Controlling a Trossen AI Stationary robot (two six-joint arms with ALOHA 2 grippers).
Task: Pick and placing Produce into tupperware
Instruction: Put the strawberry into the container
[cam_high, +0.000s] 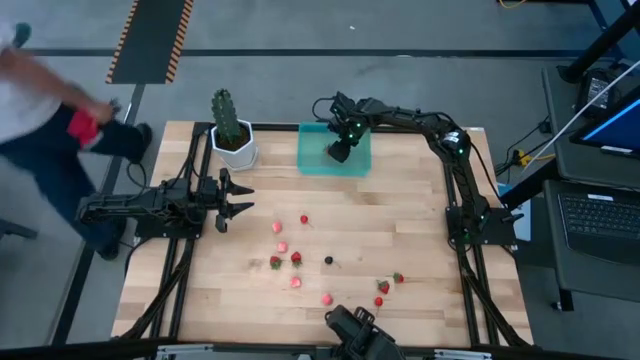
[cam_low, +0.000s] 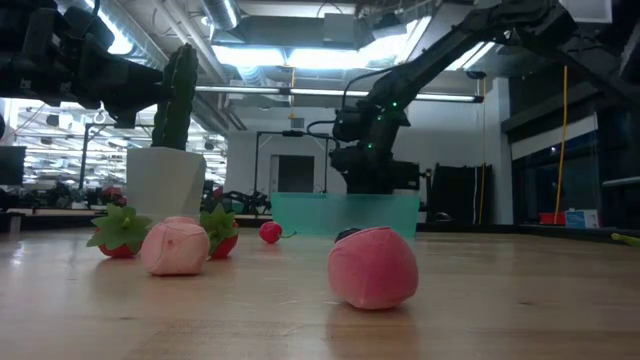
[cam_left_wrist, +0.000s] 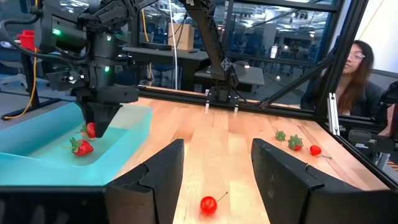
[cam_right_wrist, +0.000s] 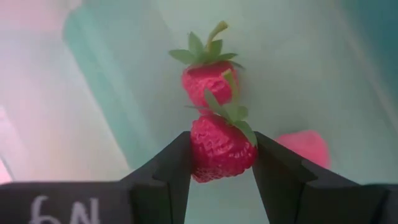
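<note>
The right gripper (cam_right_wrist: 221, 163) hangs inside the shallow translucent teal plastic tupperware (cam_high: 312, 160) at the tabletop's (cam_high: 420, 230) far edge, fingers clamped on a red strawberry with green leaves (cam_right_wrist: 221, 146). A second strawberry (cam_right_wrist: 208, 78) lies just beyond. The left gripper (cam_high: 243, 197) waits near the white pot (cam_high: 238, 152), fingers wide, holding nothing.

The right gripper (cam_right_wrist: 221, 163) has its two dark fingers (cam_right_wrist: 165, 171) closed against the sides of a red strawberry (cam_right_wrist: 221, 149), whose green leafy top tilts up and to one side. Just beyond it lies a second strawberry (cam_right_wrist: 208, 78), touching or nearly touching the held one, its green top and pale stem pointing away from the gripper. Both show against the translucent teal floor of the tupperware (cam_right_wrist: 298, 68). A blurred pink piece (cam_right_wrist: 305, 146) shows past one finger, close beside it. White characters mark the gripper body near one finger.
</note>
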